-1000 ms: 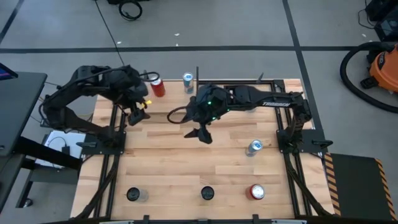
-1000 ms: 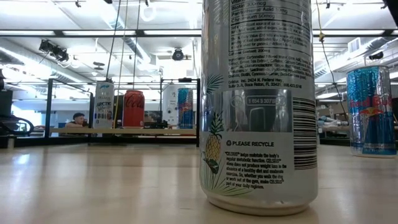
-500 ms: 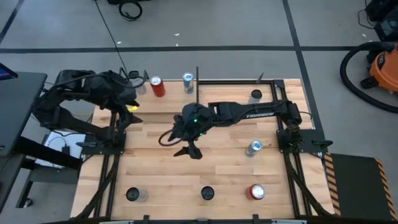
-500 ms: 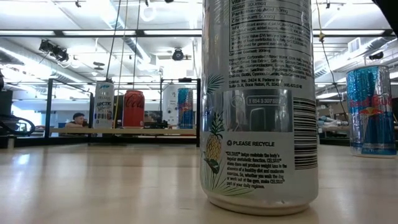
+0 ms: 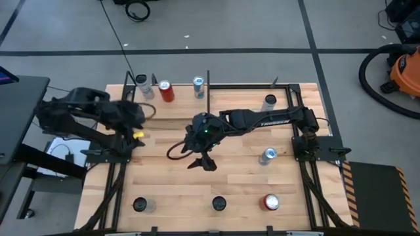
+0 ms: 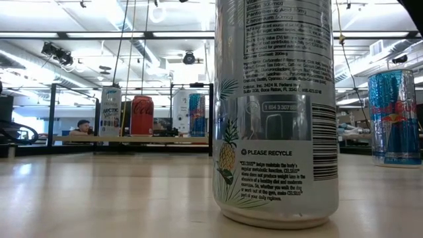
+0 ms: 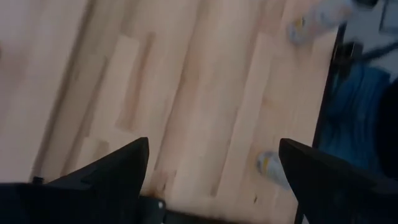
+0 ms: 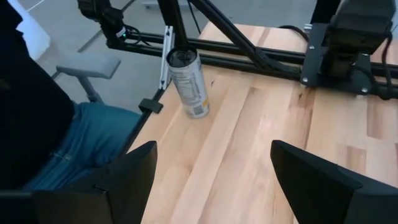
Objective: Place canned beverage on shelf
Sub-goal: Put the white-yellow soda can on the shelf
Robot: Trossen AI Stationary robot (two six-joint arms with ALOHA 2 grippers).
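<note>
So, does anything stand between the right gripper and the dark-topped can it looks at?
Nothing visible does. In the right wrist view only bare tabletop lies between the open right gripper and the can, which stands near the table edge.

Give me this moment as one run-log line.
left gripper: open, empty, at table's left edge | right gripper: open, empty, over mid-table | shelf: holds three cans | cans on table: three near, two right side
</note>
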